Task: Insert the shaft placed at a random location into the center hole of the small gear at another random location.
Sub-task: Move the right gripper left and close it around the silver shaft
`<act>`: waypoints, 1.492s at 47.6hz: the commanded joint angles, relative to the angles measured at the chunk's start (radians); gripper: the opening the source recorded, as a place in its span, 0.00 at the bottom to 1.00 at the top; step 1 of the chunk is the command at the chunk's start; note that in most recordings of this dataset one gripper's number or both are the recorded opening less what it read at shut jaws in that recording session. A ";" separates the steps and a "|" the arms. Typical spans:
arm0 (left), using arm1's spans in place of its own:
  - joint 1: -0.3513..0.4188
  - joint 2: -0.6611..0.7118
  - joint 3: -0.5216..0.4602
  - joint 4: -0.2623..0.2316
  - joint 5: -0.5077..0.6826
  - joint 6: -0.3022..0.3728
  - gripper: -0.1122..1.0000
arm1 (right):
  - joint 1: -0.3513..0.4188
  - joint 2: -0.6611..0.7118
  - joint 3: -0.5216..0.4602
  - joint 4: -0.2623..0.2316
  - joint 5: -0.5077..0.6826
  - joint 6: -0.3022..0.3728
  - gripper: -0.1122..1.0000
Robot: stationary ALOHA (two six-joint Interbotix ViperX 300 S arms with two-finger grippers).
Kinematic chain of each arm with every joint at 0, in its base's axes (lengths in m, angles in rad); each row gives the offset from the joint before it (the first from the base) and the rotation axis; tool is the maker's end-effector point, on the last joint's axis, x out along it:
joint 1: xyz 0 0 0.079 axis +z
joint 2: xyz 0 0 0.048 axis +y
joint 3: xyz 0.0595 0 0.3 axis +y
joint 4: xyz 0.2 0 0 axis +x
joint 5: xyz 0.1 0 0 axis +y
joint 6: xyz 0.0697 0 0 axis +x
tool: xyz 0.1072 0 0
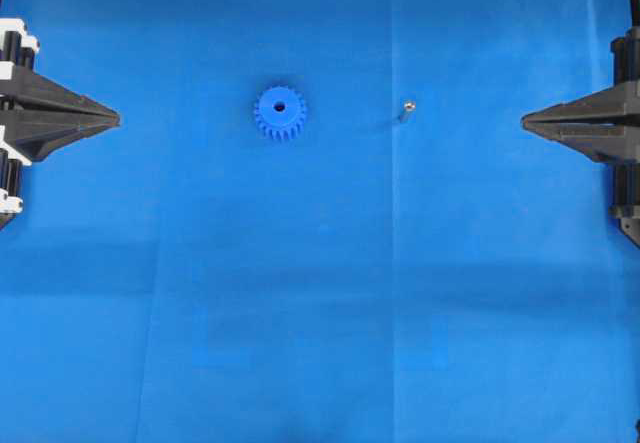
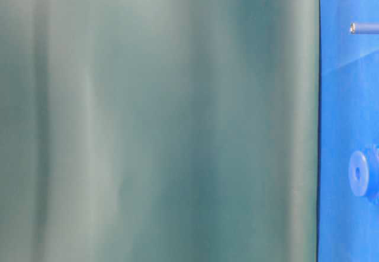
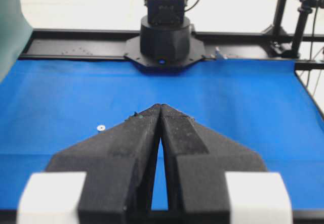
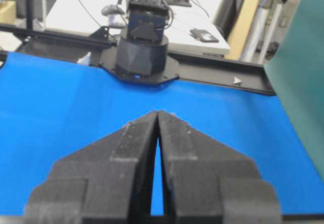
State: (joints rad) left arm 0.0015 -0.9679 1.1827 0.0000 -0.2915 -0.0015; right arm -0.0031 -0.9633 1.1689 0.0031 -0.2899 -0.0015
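The small gear (image 1: 280, 113), bright blue and toothed, lies flat on the blue mat left of centre, its dark center hole (image 1: 279, 108) facing up. The shaft (image 1: 406, 111), a tiny silver pin, stands upright on the mat to the gear's right, apart from it. The table-level view shows the shaft (image 2: 362, 28) and the gear (image 2: 360, 173) at its right edge. My left gripper (image 1: 117, 119) is shut and empty at the left edge, far from the gear. My right gripper (image 1: 524, 119) is shut and empty at the right edge. In both wrist views the fingers (image 3: 160, 105) (image 4: 158, 112) meet at the tips; no gear shows there.
A green curtain (image 2: 160, 120) fills most of the table-level view. The opposite arm bases (image 3: 164, 37) (image 4: 142, 52) stand at the mat's far ends. A tiny white ring-like speck (image 3: 100, 128) lies on the mat left of my left fingers; I cannot tell what it is.
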 commanded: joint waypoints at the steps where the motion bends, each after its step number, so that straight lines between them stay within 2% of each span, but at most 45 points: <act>1: 0.000 0.000 -0.015 0.002 0.014 -0.009 0.10 | 0.000 0.012 -0.018 -0.002 -0.002 -0.002 0.10; 7: 0.000 -0.005 -0.015 0.002 0.025 -0.012 0.10 | -0.005 0.032 -0.029 -0.002 0.017 -0.005 0.05; 21: -0.002 -0.005 -0.015 0.003 0.026 -0.011 0.10 | -0.100 0.132 -0.018 0.011 -0.023 0.003 0.05; 27: 0.000 -0.005 -0.015 0.003 0.026 -0.011 0.10 | -0.141 0.221 -0.015 0.015 -0.055 0.003 0.06; 31: -0.002 -0.005 -0.015 0.003 0.026 -0.011 0.10 | -0.158 0.293 -0.017 0.025 -0.083 0.005 0.10; 34: 0.000 -0.005 -0.015 0.003 0.026 -0.011 0.10 | -0.170 0.357 -0.021 0.038 -0.110 0.005 0.18; 37: 0.000 -0.005 -0.015 0.003 0.026 -0.011 0.10 | -0.179 0.419 -0.023 0.052 -0.133 0.005 0.30; 44: 0.000 -0.005 -0.011 0.003 0.026 -0.011 0.10 | -0.195 0.578 -0.025 0.072 -0.221 0.003 0.72; 46: 0.000 -0.005 -0.011 0.003 0.026 -0.011 0.10 | -0.199 0.621 -0.026 0.081 -0.250 0.005 0.82; 47: 0.000 -0.006 -0.009 0.003 0.026 -0.011 0.10 | -0.202 0.643 -0.026 0.086 -0.267 0.005 0.84; 53: 0.000 -0.006 -0.006 0.003 0.026 -0.011 0.10 | -0.219 0.772 -0.026 0.135 -0.368 0.003 0.74; 61: 0.000 -0.005 -0.005 0.003 0.026 -0.012 0.10 | -0.219 0.917 -0.037 0.175 -0.469 0.005 0.75; 71: 0.000 -0.005 0.002 0.003 0.026 -0.012 0.10 | -0.219 1.026 -0.071 0.193 -0.488 0.005 0.74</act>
State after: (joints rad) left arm 0.0015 -0.9771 1.1934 0.0000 -0.2608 -0.0138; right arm -0.2209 0.0491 1.1213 0.1933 -0.7639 0.0031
